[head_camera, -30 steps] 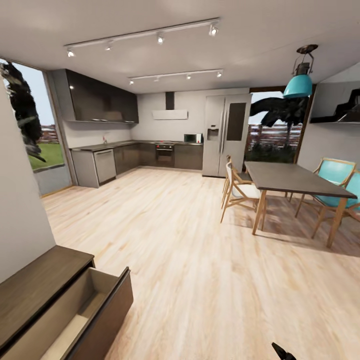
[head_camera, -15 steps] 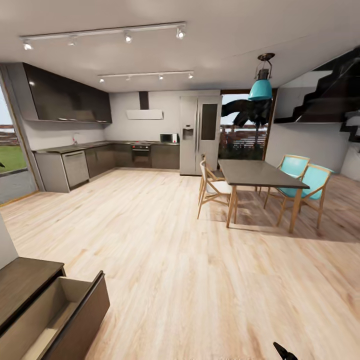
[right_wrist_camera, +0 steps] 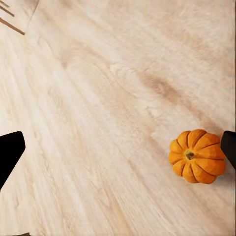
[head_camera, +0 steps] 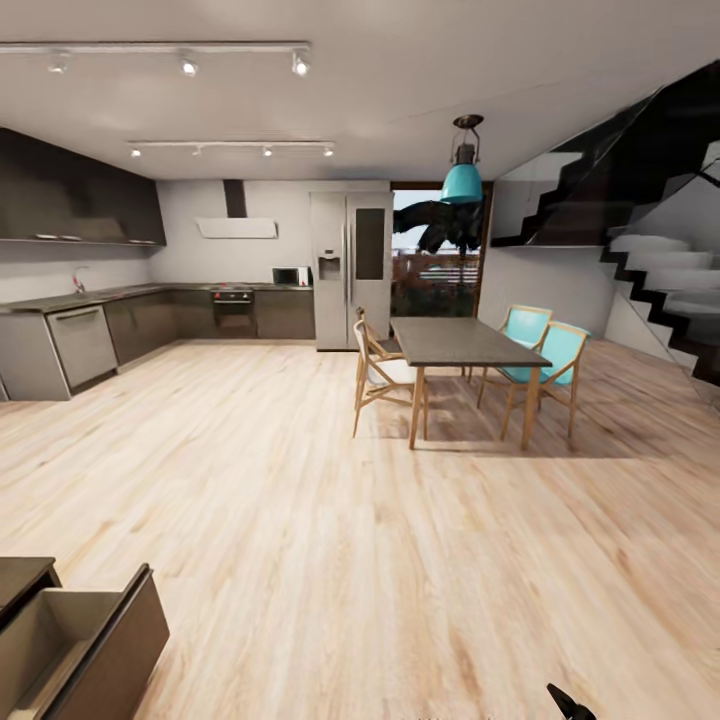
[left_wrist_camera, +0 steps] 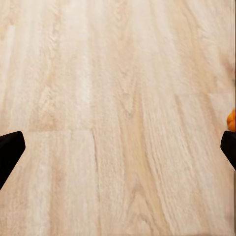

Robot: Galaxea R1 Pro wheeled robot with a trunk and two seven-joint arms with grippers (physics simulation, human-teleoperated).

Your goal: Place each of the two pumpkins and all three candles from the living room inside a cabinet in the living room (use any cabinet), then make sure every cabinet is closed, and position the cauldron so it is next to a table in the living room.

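One orange ribbed pumpkin (right_wrist_camera: 196, 156) sits on the pale wood floor beneath my right gripper (right_wrist_camera: 118, 150), which is open and empty, its black fingers spread wide. My left gripper (left_wrist_camera: 118, 150) is open too, over bare floor, and an orange sliver of pumpkin (left_wrist_camera: 232, 120) shows by one finger. The dark-brown cabinet (head_camera: 70, 640) stands at the head view's lower left with one drawer pulled out, its beige inside bare. A black tip of my right arm (head_camera: 565, 703) pokes in at that view's lower edge. The candles, cauldron and table are out of view.
Ahead is wide wood floor. A dark dining table (head_camera: 450, 345) with wooden and teal chairs (head_camera: 545, 360) stands mid-room under a teal lamp (head_camera: 462, 183). Kitchen counters (head_camera: 150, 315) and a fridge (head_camera: 350, 268) line the far wall. Stairs (head_camera: 660, 290) rise at the right.
The head camera has panned right: the kitchen, the dining table and the open-drawer cabinet slid left in the picture, and the stairs came into view.
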